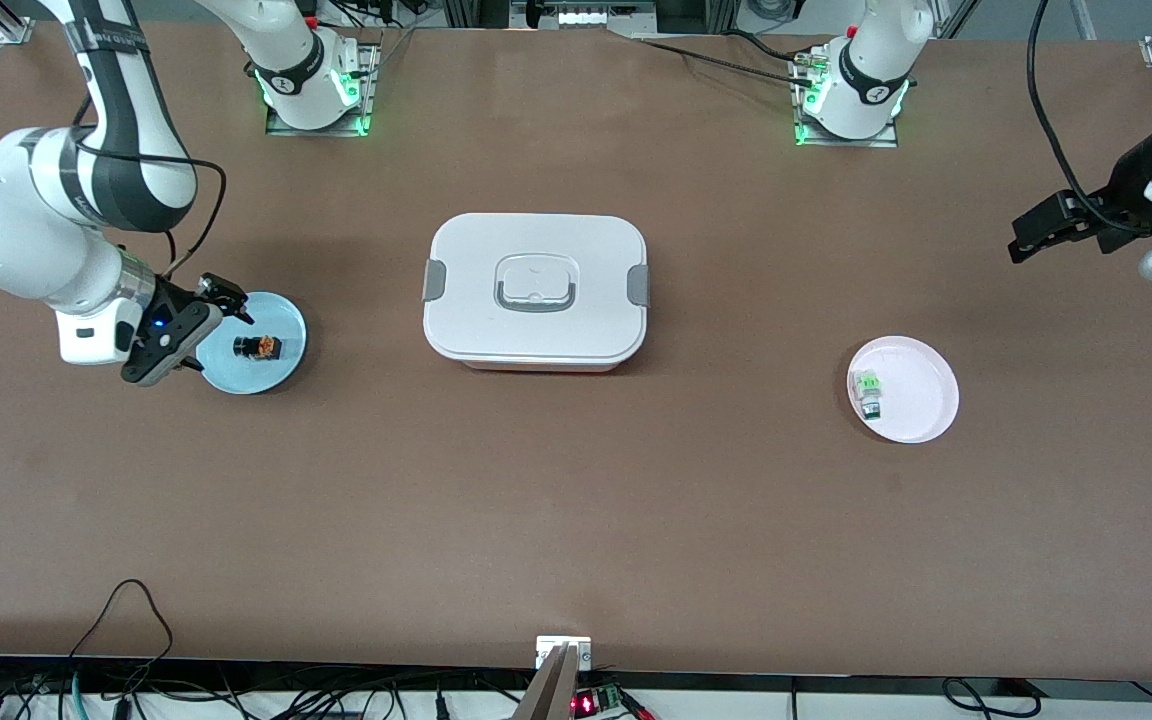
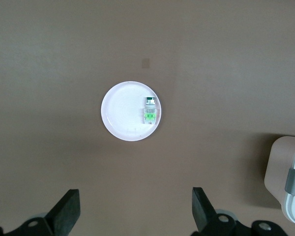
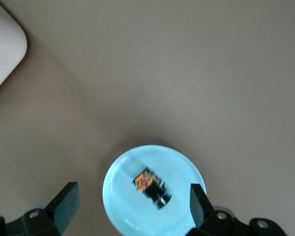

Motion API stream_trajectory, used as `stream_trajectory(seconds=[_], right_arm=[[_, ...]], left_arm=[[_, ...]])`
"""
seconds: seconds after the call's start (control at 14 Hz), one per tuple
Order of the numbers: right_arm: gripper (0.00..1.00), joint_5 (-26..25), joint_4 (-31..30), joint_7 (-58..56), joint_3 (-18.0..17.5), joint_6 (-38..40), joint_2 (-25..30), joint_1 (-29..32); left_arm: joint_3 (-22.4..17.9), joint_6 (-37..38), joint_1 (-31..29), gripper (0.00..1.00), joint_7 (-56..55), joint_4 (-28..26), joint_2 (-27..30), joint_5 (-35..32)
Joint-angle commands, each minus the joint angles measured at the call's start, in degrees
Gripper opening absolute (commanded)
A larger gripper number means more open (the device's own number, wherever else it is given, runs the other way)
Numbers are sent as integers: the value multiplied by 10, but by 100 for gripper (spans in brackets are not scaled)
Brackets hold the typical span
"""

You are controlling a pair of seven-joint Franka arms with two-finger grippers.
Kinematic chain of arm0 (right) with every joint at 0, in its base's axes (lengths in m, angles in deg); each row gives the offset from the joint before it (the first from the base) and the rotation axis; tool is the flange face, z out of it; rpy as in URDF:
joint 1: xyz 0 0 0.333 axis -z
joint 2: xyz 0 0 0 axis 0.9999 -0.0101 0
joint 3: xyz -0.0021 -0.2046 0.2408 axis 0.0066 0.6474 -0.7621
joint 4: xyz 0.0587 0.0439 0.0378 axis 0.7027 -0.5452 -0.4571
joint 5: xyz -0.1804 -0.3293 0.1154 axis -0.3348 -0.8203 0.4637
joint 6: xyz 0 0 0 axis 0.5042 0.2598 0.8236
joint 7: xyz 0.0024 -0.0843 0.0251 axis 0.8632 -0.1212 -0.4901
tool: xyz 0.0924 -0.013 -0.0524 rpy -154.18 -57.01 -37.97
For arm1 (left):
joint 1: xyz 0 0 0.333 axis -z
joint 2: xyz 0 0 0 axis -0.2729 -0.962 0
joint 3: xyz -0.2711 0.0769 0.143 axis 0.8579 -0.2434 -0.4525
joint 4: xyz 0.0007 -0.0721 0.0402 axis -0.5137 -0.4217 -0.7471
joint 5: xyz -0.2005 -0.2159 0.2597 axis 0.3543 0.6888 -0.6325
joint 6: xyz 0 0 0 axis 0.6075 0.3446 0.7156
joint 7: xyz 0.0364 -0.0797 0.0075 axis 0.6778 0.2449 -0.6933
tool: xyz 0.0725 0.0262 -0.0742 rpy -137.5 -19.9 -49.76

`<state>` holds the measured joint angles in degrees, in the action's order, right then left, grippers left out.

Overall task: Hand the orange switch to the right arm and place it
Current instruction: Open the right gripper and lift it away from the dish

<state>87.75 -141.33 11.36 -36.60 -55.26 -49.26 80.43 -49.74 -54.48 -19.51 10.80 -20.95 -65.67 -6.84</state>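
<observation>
The orange switch (image 1: 257, 347) lies on a light blue plate (image 1: 271, 378) at the right arm's end of the table. It is black with an orange-tan end. My right gripper (image 1: 188, 335) is open and empty, and it hangs over the plate's edge beside the switch. In the right wrist view the switch (image 3: 151, 187) lies on the plate (image 3: 125, 206) between the open fingers of the gripper (image 3: 132, 196), apart from both. My left gripper (image 1: 1039, 230) is open and empty, held up over the left arm's end of the table; it also shows in the left wrist view (image 2: 135, 196).
A white lidded box (image 1: 536, 290) with grey clips stands at the table's middle. A pale pink plate (image 1: 921, 405) with a small green-and-white part (image 1: 869, 390) lies toward the left arm's end. The plate (image 2: 123, 115) and part (image 2: 149, 110) show in the left wrist view.
</observation>
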Motion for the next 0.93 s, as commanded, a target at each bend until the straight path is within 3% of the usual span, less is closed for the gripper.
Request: stream_trajectory(seconds=[0.0,0.07,0.36,0.86], right_arm=[[100,-41,78,135,-4,111,11,-6],[100,-44,90,174,-8,130,20,-6],[100,-63,122,298,-112,187,56,69],[100,-62,261,468,-154,369,59,119]], left_arm=[[3,-6,4,100,7,-2,2,-8],[2,-7,2,100,36,-1,2,-7],[-6,-4,-3,100,70,21,0,-4],[-3,-6,-6,100,75,23,-13,1]])
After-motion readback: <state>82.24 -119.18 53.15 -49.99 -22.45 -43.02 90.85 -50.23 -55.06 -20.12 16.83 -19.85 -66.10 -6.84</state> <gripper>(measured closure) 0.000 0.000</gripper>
